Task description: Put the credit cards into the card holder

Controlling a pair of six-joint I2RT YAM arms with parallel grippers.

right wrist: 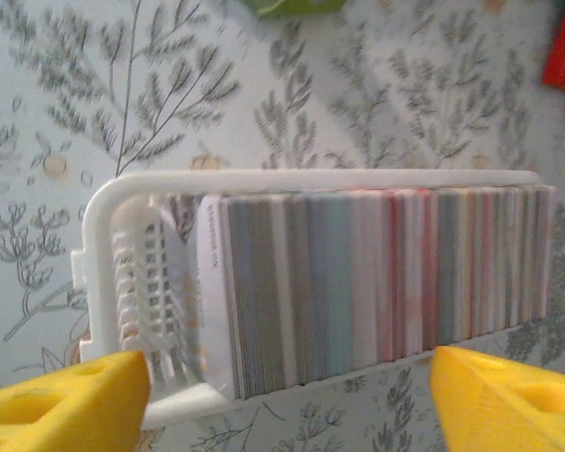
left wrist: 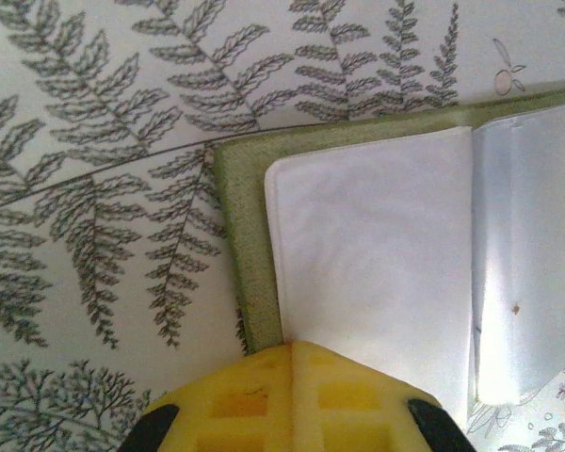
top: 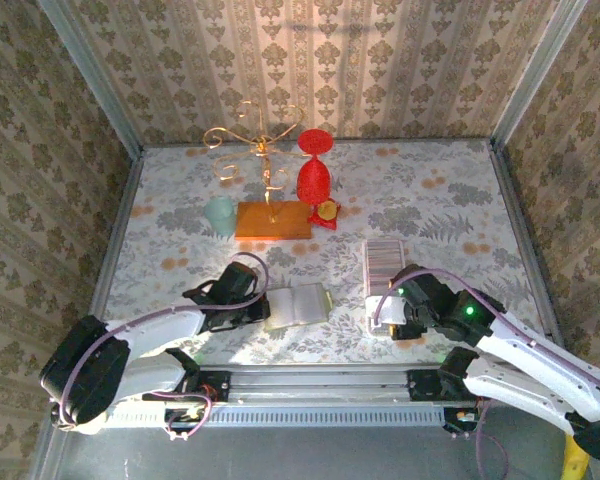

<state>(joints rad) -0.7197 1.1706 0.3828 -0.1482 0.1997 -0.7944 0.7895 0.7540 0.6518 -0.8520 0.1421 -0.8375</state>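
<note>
The credit cards point(right wrist: 358, 282) stand packed on edge in a long white tray point(right wrist: 311, 177), a row of grey, blue and pinkish stripes. A slotted white divider point(right wrist: 151, 282) takes up one end of the tray. Tray and cards sit right of the bench's point(top: 460, 200) middle, closer to the near edge than to the far one. The right jaws are over the tray's near end, spread wide. They hold nothing, and no card lies between them.

The card holder point(top: 298, 305) lies open and flat near the middle of the near edge, apart from the tray on its left, with a green cover and pale sleeves. The left jaws are pressed together, their joined tip at the edge of the holder's left page.

Toward the far edge stand a gold wire stand point(top: 265, 150) on a wooden base, a red hourglass-shaped piece point(top: 315, 175) and a pale green cup point(top: 220, 215).
</note>
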